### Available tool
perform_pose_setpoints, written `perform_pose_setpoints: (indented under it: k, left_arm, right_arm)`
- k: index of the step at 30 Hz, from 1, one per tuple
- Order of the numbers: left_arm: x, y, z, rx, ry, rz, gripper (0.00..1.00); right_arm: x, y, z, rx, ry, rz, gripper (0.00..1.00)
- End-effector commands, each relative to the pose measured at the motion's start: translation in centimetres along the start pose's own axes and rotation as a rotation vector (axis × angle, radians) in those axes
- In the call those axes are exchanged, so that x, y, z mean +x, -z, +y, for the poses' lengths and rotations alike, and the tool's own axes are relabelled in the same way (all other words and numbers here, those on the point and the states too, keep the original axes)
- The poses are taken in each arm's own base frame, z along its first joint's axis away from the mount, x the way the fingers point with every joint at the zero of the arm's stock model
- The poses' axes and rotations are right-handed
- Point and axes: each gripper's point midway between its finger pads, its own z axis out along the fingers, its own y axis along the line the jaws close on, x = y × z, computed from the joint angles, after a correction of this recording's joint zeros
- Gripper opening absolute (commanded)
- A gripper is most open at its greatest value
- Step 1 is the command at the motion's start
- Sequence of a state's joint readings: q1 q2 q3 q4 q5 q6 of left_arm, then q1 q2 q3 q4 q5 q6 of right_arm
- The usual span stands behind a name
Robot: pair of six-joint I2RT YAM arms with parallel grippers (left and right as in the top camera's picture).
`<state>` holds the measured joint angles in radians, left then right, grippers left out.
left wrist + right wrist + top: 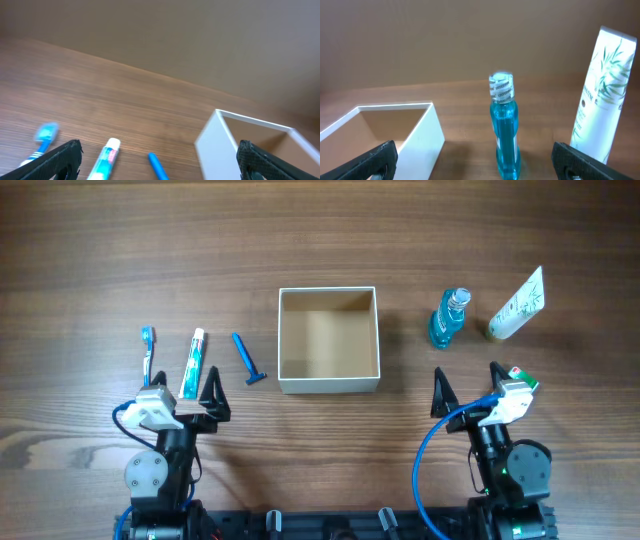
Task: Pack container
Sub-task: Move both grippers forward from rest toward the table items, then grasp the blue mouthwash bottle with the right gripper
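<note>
**At mid-surface, the container (329, 384) sits between two open-jawed arms**

On the wooden surface (100, 260) the square, white-walled container lies in the middle of the overhead view, with its tan cardboard floor showing and its open top facing up.

To its left three items lie side by side, apart from one another: a blue razor (247, 360) nearest the container, then a toothpaste tube (192, 364), then a toothbrush (149, 352) farthest out. To its right a blue bottle (449, 319) with a clear cap stands upright. A white tube (517, 304) printed with green leaves is just beyond it.

The left gripper (182, 385) is near the lower ends of the toothpaste tube and toothbrush. Its fingers are spread wide and hold nothing. The right gripper (468, 380) is below the blue bottle, with its fingers also wide apart and nothing between them. A small green box (522, 375) shows just beside its outer finger, partly hidden by the wrist.

Both grippers are well apart from the container.
</note>
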<state>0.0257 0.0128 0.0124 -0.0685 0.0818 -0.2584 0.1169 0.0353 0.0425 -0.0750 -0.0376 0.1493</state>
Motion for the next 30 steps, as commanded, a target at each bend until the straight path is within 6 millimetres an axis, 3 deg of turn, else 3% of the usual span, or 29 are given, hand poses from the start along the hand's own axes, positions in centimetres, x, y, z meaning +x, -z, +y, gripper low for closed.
perform_pose_setpoints:
  k: [1,7,10,16,20,22,25,27,30]
  left_arm:
    - [-1.3,0.5,-2.0,0.082,0.066,0.023,1.00]
    - [-4.6,-0.2,-2.4,-0.012,0.080,0.184,1.00]
    - [-6.0,-1.5,-2.7,-0.069,0.095,0.316,1.00]
    - [-7.6,-4.5,-2.9,-0.192,0.127,0.635,1.00]
    - [-7.5,-5.8,-3.0,-0.190,0.138,0.666,1.00]
    - [-7.1,-6.1,-2.6,-0.207,0.136,0.677,1.00]
    - [-6.3,-6.5,-1.9,-0.239,0.133,0.704,1.00]
    - [-5.6,-6.7,-1.2,-0.272,0.126,0.724,0.99]
    - [-4.6,-6.5,-0.7,-0.297,0.126,0.769,1.00]
  right_arm:
    - [-3.0,0.2,0.5,0.001,-0.038,0.014,1.00]
    - [-6.9,-1.9,1.7,-0.009,-0.049,0.208,1.00]
    - [-8.0,-4.0,2.8,-0.039,-0.068,0.359,1.00]
    - [-10.3,-7.0,3.0,0.020,-0.093,0.676,1.00]
    - [-10.5,-7.4,2.8,0.035,-0.092,0.696,1.00]
    - [-10.8,-7.7,0.1,0.192,-0.117,0.674,1.00]
    - [-11.1,-9.0,-1.3,0.238,-0.103,0.690,1.00]
    - [-9.8,-10.7,-1.9,0.249,-0.087,0.766,1.00]
    - [-5.8,-12.6,-2.7,0.268,-0.089,0.887,1.00]
